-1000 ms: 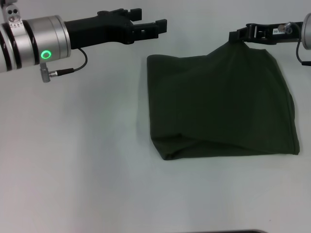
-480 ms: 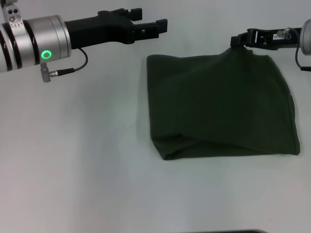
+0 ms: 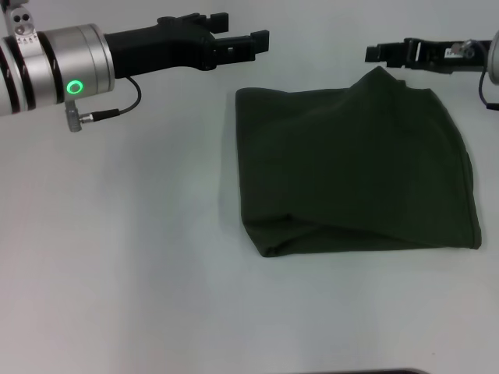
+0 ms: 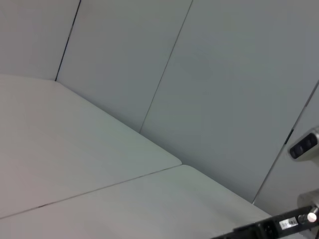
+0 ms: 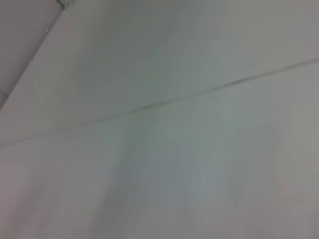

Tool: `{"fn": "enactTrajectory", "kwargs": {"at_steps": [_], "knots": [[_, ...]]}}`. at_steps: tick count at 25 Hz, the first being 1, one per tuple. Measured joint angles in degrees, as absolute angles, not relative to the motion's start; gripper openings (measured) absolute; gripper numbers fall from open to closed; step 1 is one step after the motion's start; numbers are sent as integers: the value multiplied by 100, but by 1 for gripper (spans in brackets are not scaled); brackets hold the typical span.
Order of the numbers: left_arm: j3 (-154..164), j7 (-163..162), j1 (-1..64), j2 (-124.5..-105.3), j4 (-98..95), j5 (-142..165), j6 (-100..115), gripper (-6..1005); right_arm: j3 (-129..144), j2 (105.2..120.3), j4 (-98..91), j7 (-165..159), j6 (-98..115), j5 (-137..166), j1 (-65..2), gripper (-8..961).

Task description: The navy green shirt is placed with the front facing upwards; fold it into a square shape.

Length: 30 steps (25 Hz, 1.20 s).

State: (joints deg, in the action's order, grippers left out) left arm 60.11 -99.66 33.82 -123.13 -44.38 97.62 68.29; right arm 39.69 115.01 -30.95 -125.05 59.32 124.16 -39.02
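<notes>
Your navy green shirt (image 3: 355,167) lies folded into a rough square on the white desk (image 3: 125,257), right of centre in the head view. No lettering or collar shows; only plain dark fabric faces up. The near edge is a thick rolled fold, and the far right part of the top edge rises in a small peak just below the right claw.

Your right claw (image 3: 373,53) sits just above that peak, apart from the cloth, nothing between its fingers. From this angle you cannot tell how wide its jaws stand.

Your left claw (image 3: 260,40) hangs over the desk beyond the shirt's far left corner, clear of the fabric, its two fingers spread with a visible gap and nothing held.

Left wrist view: bare desk, a seam line, wall panels, and the right arm's tip at the lower edge. Right wrist view: desk surface with a seam only; no shirt.
</notes>
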Motion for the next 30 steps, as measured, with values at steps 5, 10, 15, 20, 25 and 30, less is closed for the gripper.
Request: {"fn": "enactTrajectory", "kwargs": {"at_steps": [5,10,15,20,25,30], "knots": [[6012,-9966,3357,-12313,-4438,9760,6820,916,3957,11513,-3252,-11974,6405,11829,-3691,549],[6011,-9966,3347,-12309,-4438,9734,6786,916,3988,11563,-3257,-11733,6723,11724,-3619,648],[6011,-9967,3343,-12304,-4438,9721,6748,917,4004,11585,-3185,-11737,6846,11740,-3551,691],[6012,-9962,3352,-12310,-4438,9720,6739,917,4069,11592,-3059,-11732,6769,11807,-3536,403],[6012,-9911,3359,-12313,-4438,9720,6739,917,4201,11646,-2912,-11734,6501,12052,-3613,235],[6011,-9906,3345,-12314,-4438,9720,6730,917,4287,11690,-2884,-11744,6310,12091,-3625,126]]}}
